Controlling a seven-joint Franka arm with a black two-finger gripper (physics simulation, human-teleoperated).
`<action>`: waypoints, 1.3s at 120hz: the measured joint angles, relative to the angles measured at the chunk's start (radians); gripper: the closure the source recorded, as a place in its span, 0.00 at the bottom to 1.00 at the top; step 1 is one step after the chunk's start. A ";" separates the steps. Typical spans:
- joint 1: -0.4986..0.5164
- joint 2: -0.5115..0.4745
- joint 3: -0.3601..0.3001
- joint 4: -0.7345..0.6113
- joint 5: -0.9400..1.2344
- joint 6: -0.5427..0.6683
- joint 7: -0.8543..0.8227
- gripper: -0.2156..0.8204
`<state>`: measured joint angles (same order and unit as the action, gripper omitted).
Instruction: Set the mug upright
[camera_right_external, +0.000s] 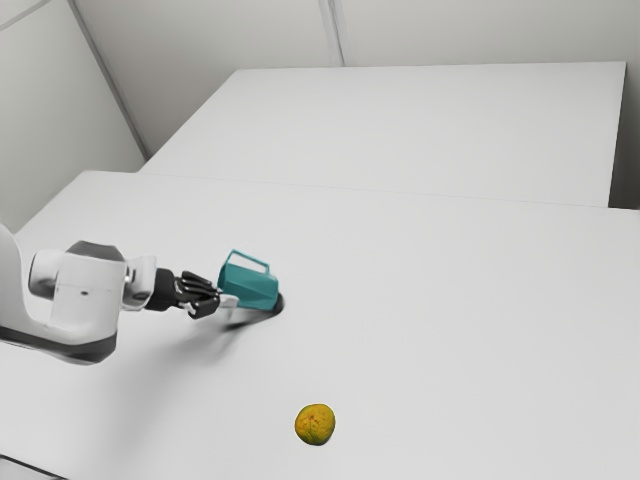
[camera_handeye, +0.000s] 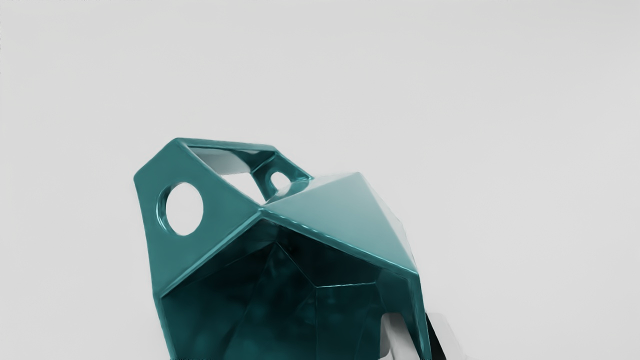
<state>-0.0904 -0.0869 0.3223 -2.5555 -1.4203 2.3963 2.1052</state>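
Teal all over, the mug (camera_right_external: 248, 288) is tipped on its side near the arm (camera_right_external: 85, 295), in the exterior view's left half, not upright. Its open mouth faces the jaws and its base points toward the exterior view's right, with the angular handle (camera_handeye: 225, 200) raised on the upper side. The jaws are clenched on the mug's wall, across from the handle: one pale fingertip (camera_handeye: 397, 332) reaches inside the mouth and the other lies against the outside. A dark shadow (camera_right_external: 281, 304) falls on the white table (camera_right_external: 450, 330) just beside the base; whether the mug touches the tabletop, I cannot tell. Well apart from it, nearer the exterior view's bottom edge, sits a yellow-orange fruit (camera_right_external: 315, 425). Beyond the table's far edge spreads another pale flat surface (camera_right_external: 400, 120), with light walls (camera_right_external: 220, 40) behind.
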 joint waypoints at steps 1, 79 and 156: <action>0.002 -0.003 -0.003 0.000 0.000 0.002 0.001 0.95; 0.058 -0.149 -0.066 0.058 1.115 -0.006 -0.748 0.96; -0.009 -0.010 -0.068 0.179 1.233 0.004 -1.243 0.96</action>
<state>-0.0989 -0.0973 0.2547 -2.3762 -0.1875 2.4007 0.8620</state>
